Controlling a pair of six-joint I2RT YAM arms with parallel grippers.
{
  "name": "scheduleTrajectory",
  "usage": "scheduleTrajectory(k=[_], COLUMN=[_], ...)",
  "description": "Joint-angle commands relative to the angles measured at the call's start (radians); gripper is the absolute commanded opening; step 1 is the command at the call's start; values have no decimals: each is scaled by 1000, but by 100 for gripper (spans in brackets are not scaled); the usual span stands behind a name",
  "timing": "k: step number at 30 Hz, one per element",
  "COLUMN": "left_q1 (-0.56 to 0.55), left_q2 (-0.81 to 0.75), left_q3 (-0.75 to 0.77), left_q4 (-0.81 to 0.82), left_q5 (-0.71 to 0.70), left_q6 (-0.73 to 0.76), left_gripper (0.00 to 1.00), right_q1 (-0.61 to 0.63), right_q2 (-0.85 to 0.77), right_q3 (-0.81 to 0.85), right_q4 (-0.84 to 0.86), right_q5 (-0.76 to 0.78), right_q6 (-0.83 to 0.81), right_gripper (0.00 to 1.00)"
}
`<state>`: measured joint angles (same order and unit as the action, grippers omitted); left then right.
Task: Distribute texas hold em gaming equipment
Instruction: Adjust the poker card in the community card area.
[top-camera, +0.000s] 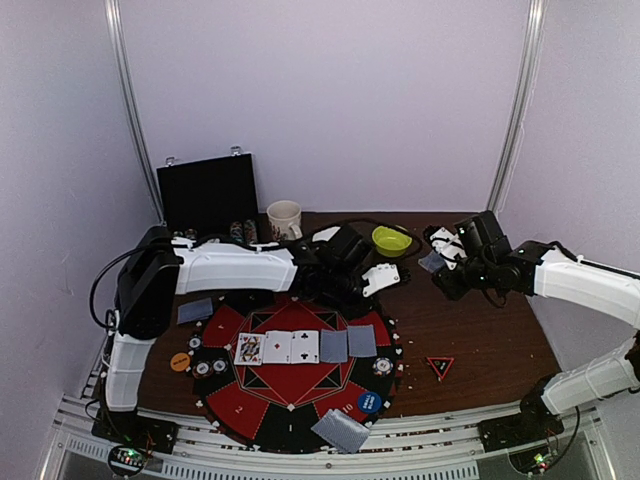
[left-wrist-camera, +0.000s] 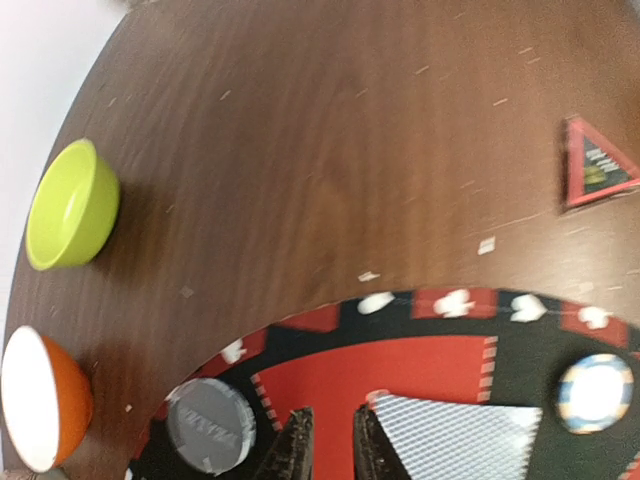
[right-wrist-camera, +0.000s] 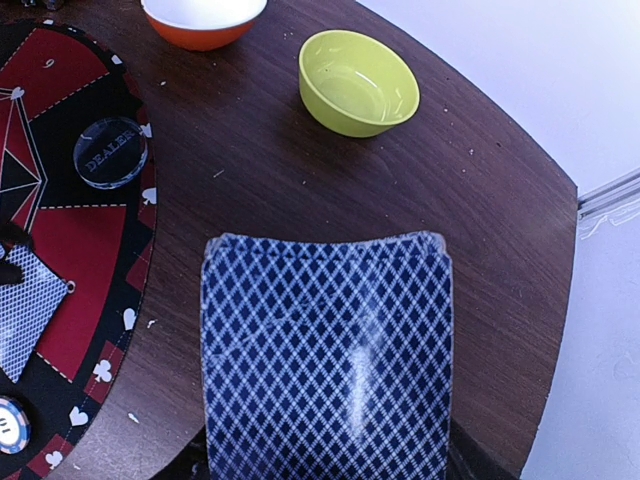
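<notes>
From above, a round red-and-black felt mat (top-camera: 290, 390) carries a row of five playing cards, three face-up cards (top-camera: 277, 347) and two blue-grey-backed cards (top-camera: 333, 346), with small striped poker chips (top-camera: 203, 368), an orange marker disc (top-camera: 180, 362) and a blue marker disc (top-camera: 369, 402) near its rim. A red-black triangle marker (top-camera: 440, 367) lies on the bare brown wooden table (top-camera: 490, 320) to the right. The right gripper (top-camera: 438, 258) hovers beyond it, clasping a deck of cards (top-camera: 431, 263). In the left wrist view the left gripper (left-wrist-camera: 331, 422) hangs low over the mat. Its dark fingers (left-wrist-camera: 295, 450) stand a narrow slit apart with only red felt between them, so released, just beside the corner of a face-down card (left-wrist-camera: 455, 440) and near a grey round dealer button (left-wrist-camera: 210, 425). The right wrist view shows the deck's diamond-patterned back filling the foreground above the table, the grasping fingers hidden under it, a lime-green bowl (right-wrist-camera: 358, 82) further off. The cards look thin, light, slick and bendy: a loose squeeze would probably let the deck splay, and a single card is likely best pinched by an overhanging short edge.
</notes>
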<state>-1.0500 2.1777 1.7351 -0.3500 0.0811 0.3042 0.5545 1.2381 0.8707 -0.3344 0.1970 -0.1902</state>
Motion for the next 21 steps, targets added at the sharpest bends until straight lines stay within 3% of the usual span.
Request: scheduleTrajectory(k=[1, 8, 21], left_q1=[9, 15, 1], left_q2=[88, 165, 135], left_q3=[56, 88, 4], left_q4=[-14, -32, -38], left_q5=[-169, -226, -127], left_q6=[5, 0, 20], left_gripper=[16, 14, 13], right_q1=[-7, -7, -7], right_q2=[-17, -39, -40], right_q3=[11, 0, -1], right_q4=[12, 16, 21], right_q5=[1, -9, -17], right_q6=[9, 3, -2], right_gripper=[55, 55, 55])
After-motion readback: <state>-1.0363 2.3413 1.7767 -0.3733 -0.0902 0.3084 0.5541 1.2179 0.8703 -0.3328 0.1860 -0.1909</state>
